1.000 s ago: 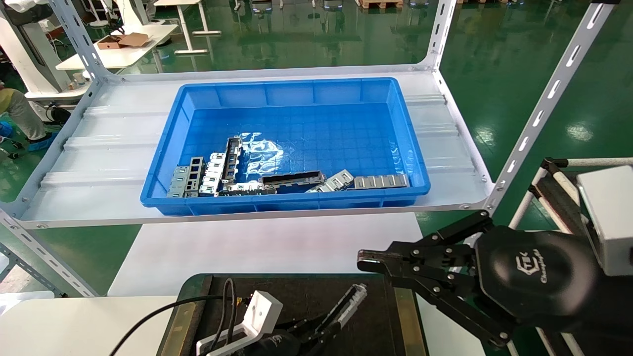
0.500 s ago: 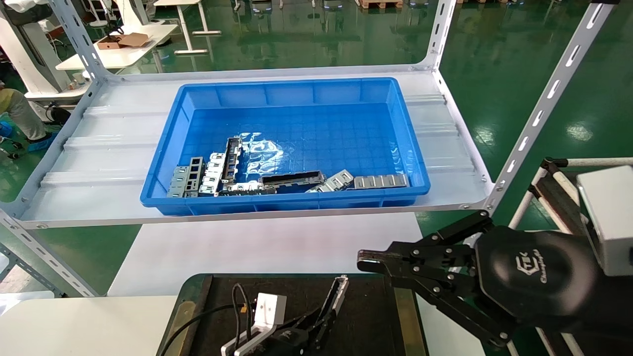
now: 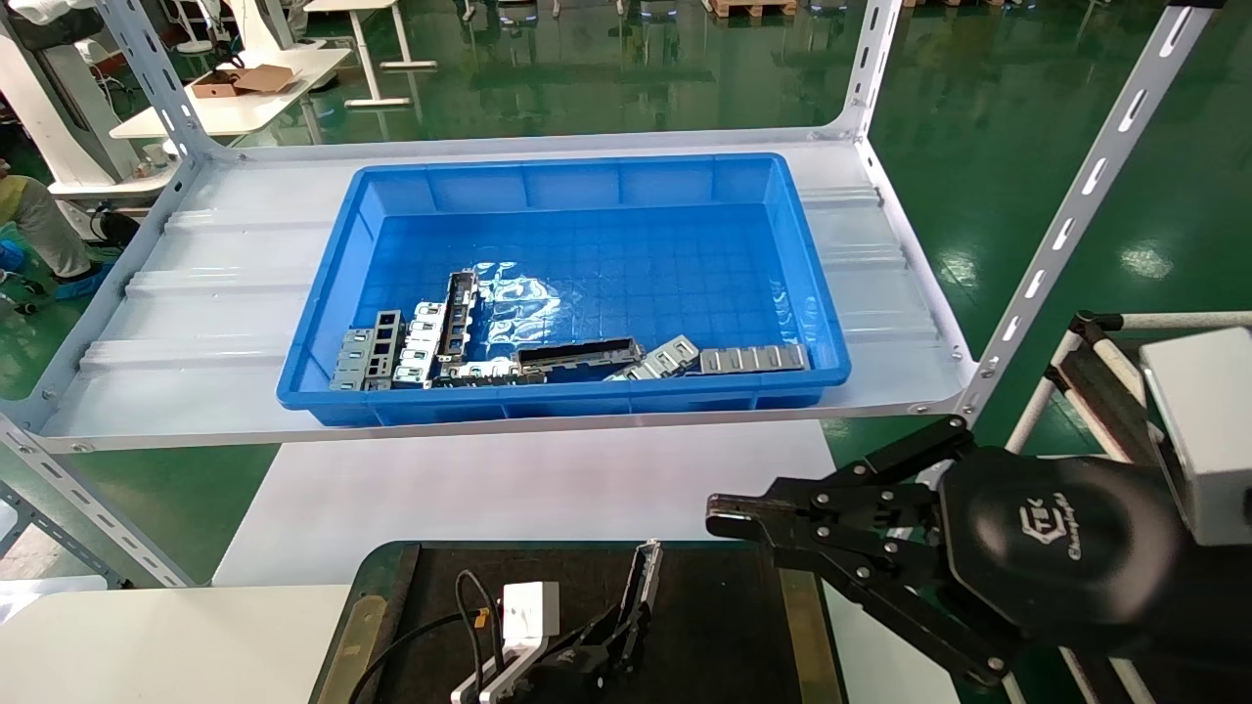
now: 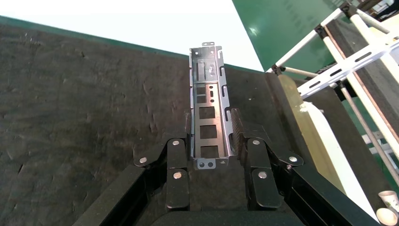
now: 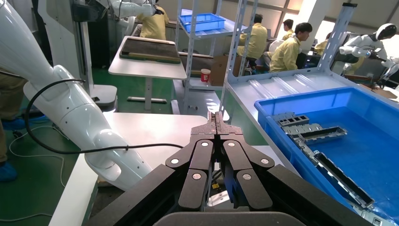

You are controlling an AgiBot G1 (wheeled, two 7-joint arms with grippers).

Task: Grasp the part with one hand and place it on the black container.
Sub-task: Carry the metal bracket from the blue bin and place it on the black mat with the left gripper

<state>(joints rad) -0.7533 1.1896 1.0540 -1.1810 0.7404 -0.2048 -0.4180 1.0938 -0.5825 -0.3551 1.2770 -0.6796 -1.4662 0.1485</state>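
Note:
My left gripper is shut on the part, a slim silver-grey channel frame with a row of rectangular cut-outs. It holds the part low over the black container, near its middle. In the left wrist view the part sits lengthwise between the two fingers of the left gripper, pointing away over the matte black container. I cannot tell whether the part touches the mat. My right gripper hangs shut and empty above the tray's far right corner; the right wrist view shows the right gripper with its tips together.
A blue bin on the white shelf holds several grey metal pieces along its near wall. A slanted shelf post stands at the right. The white table lies between shelf and tray.
My left gripper has swung the part leftward and turned it from a slant to nearly straight ahead, lower over the black container. The right arm has not moved.

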